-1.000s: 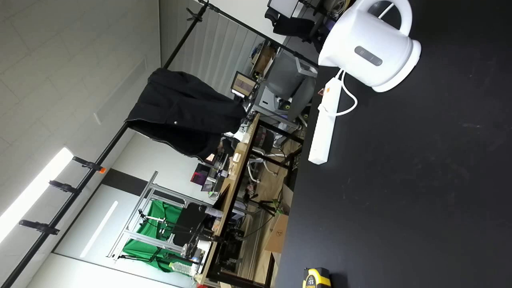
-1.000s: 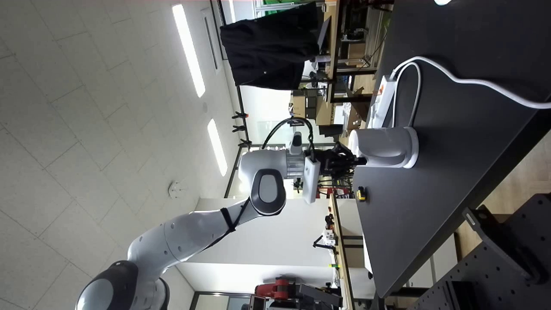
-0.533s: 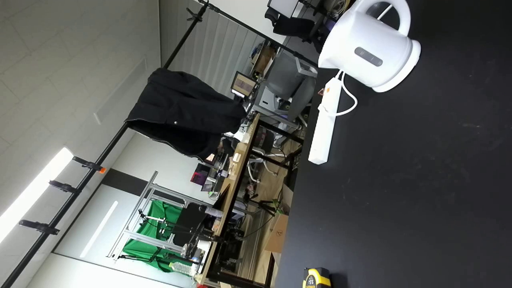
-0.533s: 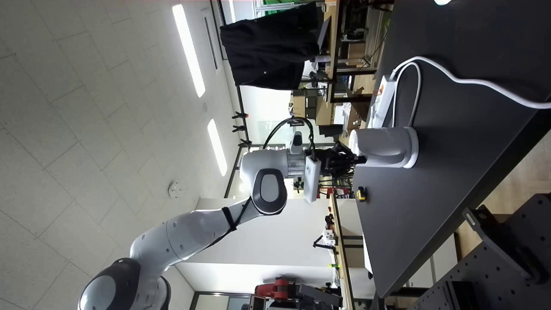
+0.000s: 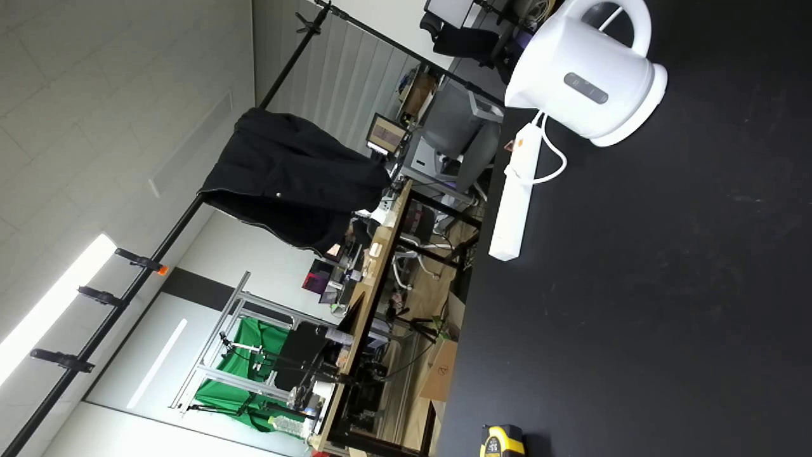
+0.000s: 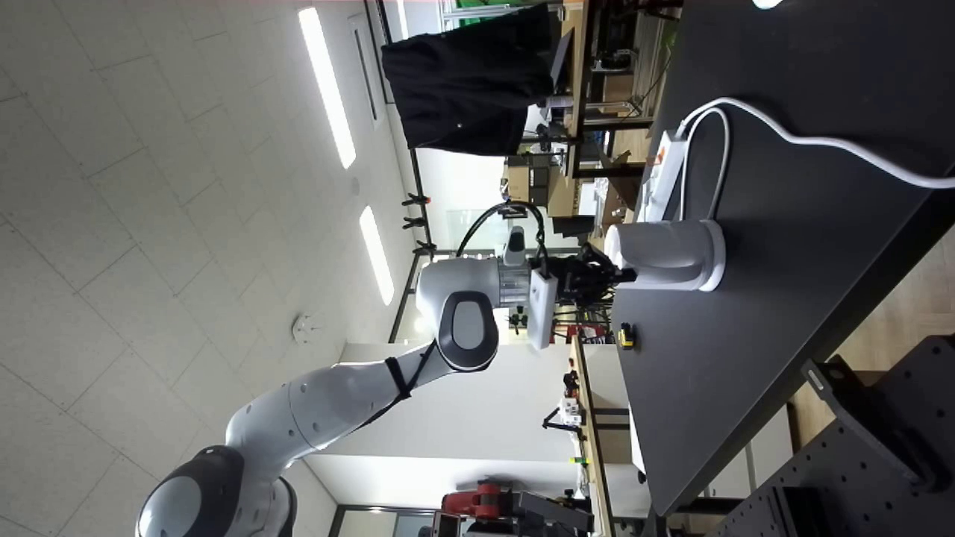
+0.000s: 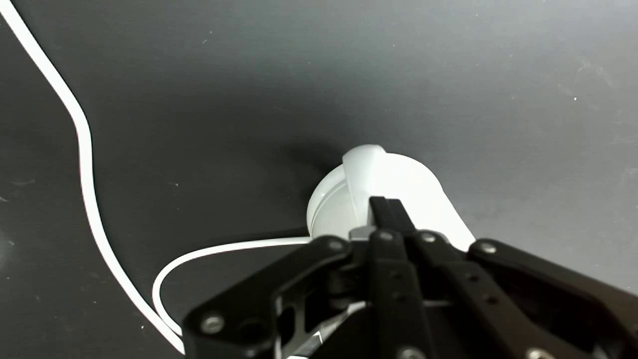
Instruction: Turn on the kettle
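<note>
The white kettle [image 5: 593, 60] stands upright on the black table [image 5: 634, 285]; these exterior pictures are turned sideways. Its loop handle and grey side mark show there. It also shows in an exterior view [image 6: 664, 250] and, partly behind the fingers, in the wrist view [image 7: 423, 199]. My gripper [image 6: 627, 277] is at the upper handle side of the kettle. In the wrist view my gripper [image 7: 389, 204] has its black fingertips pressed together with nothing between them, in front of the kettle. I cannot tell whether they touch it. The kettle's switch is not clearly seen.
A long white power strip [image 5: 515, 197] lies beside the kettle, also seen in an exterior view [image 6: 662, 179]. A thick white cable [image 6: 835, 142] and a thinner kettle cord [image 7: 224, 248] run across the table. A yellow and black tape measure [image 5: 502, 441] sits near the table edge.
The arm has shifted very slightly down toward the kettle. The kettle's handle and grey mark have shifted by a tiny amount. The gripper stays at the handle side.
</note>
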Controlling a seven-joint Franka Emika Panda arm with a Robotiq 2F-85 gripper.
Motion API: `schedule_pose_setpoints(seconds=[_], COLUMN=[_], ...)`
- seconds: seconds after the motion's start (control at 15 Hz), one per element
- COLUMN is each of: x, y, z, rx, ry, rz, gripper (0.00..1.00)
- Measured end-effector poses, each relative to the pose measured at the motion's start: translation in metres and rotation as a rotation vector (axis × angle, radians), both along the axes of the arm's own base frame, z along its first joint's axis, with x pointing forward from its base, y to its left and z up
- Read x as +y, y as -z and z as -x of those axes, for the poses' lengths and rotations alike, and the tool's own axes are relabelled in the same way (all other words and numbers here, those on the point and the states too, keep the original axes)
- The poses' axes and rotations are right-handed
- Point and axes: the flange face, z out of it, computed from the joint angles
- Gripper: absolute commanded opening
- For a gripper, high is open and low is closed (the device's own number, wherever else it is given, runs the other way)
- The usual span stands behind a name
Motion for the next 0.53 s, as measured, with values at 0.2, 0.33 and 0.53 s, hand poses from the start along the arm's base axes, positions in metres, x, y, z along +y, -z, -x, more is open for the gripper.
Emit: schedule_pose_setpoints(seconds=[0.2,0.33,0.53], x=[-0.0012,-0.0027,-0.0052], y=[0.0003,0.0008,0.0019], z=[-0.0007,-0.0009,0.0002], rx=[-0.01,-0.018,-0.028], ry=[0.002,0.005,0.011], rz=[0.008,0.015,0.026], gripper=[0.0,0.0,0.0])
